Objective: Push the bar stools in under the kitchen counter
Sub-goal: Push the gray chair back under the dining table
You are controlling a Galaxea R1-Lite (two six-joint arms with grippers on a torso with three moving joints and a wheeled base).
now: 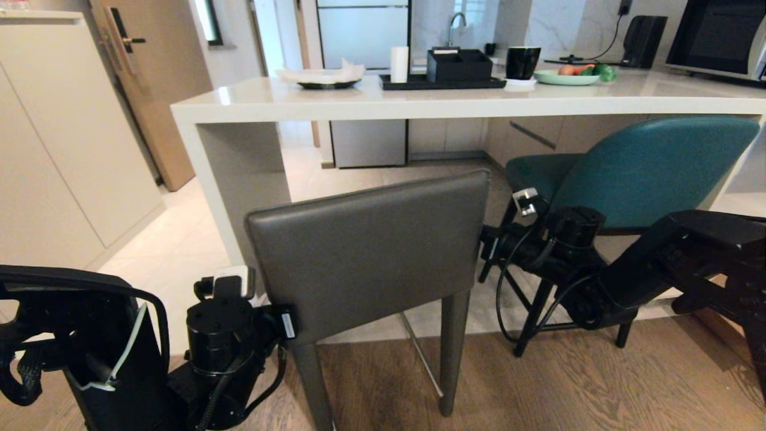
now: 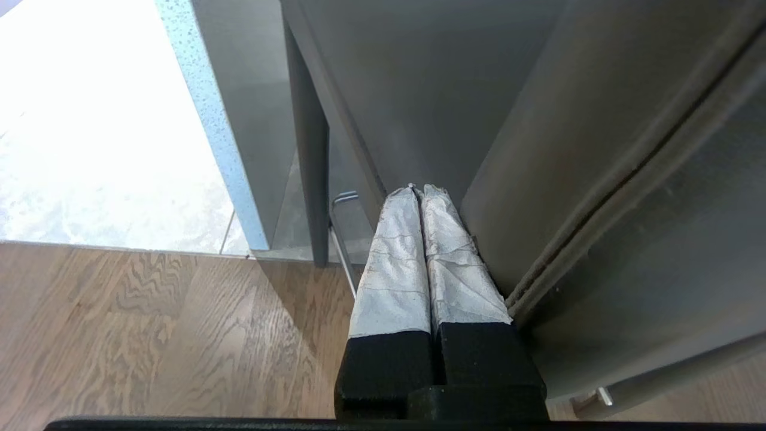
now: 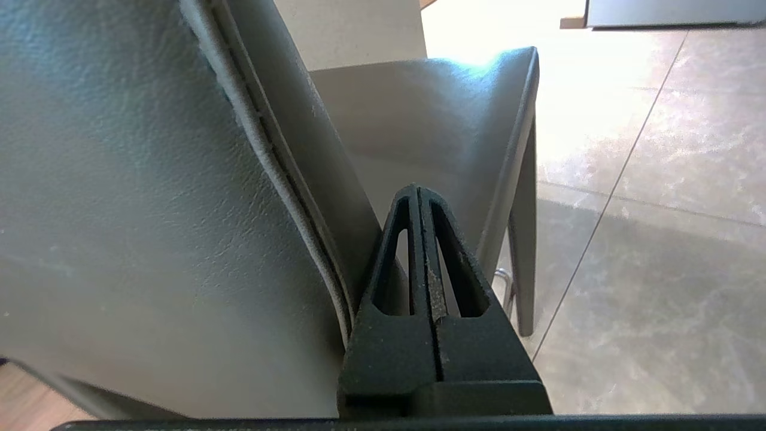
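Observation:
The grey leather bar stool (image 1: 371,251) stands in front of the kitchen counter (image 1: 419,99), its low back facing me and its seat toward the counter's opening. The teal bar stool (image 1: 646,167) stands to its right, with its seat under the counter's edge. My left gripper (image 2: 419,188) is shut and empty, its white-wrapped fingers (image 2: 395,257) lying against the lower left edge of the grey stool's back. My right gripper (image 3: 417,190) is also shut and empty. Its black fingers lie against the right edge of the grey stool's back (image 3: 131,197).
On the counter are a black tray (image 1: 443,82) with a box, a white cup (image 1: 399,63), a black mug (image 1: 522,62), and a green plate of vegetables (image 1: 565,76). The counter's white end panel (image 1: 203,179) is just left of the grey stool. White cabinets (image 1: 54,149) line the left wall.

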